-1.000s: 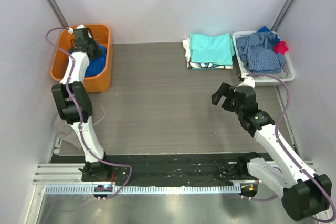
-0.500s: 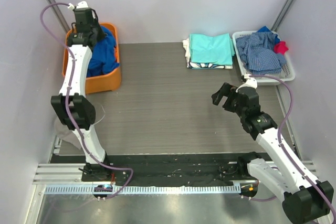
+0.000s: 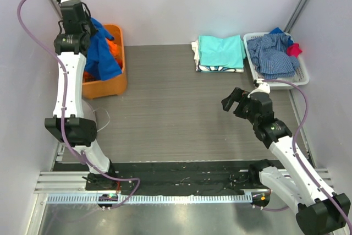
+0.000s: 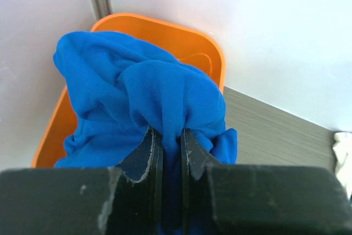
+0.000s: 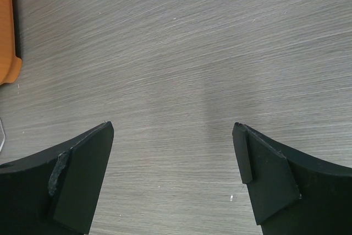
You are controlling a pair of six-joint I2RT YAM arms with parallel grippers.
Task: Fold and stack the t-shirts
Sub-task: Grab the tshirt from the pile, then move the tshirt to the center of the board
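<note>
My left gripper (image 3: 82, 26) is shut on a royal blue t-shirt (image 3: 102, 53) and holds it up above the orange bin (image 3: 107, 83) at the far left; the shirt hangs down over the bin. In the left wrist view the blue cloth (image 4: 148, 97) is pinched between the closed fingers of the gripper (image 4: 169, 136). A folded aqua t-shirt (image 3: 221, 50) lies on a small stack at the far middle. My right gripper (image 3: 232, 102) is open and empty above bare table, also seen in the right wrist view (image 5: 173, 130).
A white basket (image 3: 301, 75) at the far right holds a blue-and-white checked garment (image 3: 272, 53) and a small red cloth (image 3: 295, 49). Orange cloth (image 3: 111, 45) shows inside the orange bin. Grey walls close in the left, right and back sides.
My left arm has risen and lifted the blue t-shirt up out of the orange bin; it now hangs above it. The right arm has barely moved.
</note>
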